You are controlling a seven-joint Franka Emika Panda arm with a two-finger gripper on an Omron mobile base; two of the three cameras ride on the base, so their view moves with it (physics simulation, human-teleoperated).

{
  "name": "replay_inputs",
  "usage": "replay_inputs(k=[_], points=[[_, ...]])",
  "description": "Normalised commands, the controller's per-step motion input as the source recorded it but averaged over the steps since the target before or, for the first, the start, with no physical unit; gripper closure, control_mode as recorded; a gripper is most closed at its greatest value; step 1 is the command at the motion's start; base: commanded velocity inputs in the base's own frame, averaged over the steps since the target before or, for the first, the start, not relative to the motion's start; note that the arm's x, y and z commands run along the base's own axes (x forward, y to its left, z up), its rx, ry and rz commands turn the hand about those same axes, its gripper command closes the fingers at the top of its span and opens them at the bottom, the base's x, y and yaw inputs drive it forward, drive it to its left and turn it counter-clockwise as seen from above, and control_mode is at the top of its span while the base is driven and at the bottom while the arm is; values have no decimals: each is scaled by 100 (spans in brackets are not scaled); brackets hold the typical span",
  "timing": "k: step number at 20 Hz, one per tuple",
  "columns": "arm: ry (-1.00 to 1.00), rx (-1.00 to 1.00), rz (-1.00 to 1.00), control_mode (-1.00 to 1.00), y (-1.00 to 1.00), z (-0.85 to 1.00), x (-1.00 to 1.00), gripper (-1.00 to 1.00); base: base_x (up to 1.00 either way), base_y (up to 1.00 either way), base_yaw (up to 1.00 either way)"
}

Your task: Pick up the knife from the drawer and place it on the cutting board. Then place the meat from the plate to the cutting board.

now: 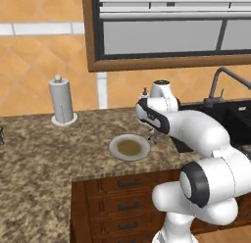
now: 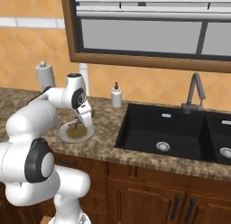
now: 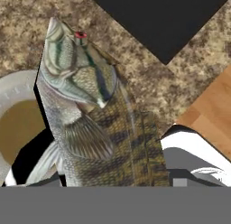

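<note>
I have the meat, a whole fish, up close in the hand view, and I judge the gripper is clamped on it just over the plate, though the finger tips are hidden behind the body. So this looks like the second half of the task: meat lifted or about to be, transfer to the cutting board not yet done. I can't find the knife, so I can't confirm the knife step. The fish is scaly, mottled green-brown, with a silvery head and red eye. The plate is round, pale-rimmed with a brownish centre, on speckled granite counter. A black sink lies right of the plate.
</note>
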Motion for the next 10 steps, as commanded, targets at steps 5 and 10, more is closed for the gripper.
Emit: replay_inputs(k=[5, 10], points=[[0, 0, 0, 100, 0, 0, 0, 100, -47, -100, -18], [0, 0, 0, 100, 0, 0, 0, 100, -54, -100, -18]])
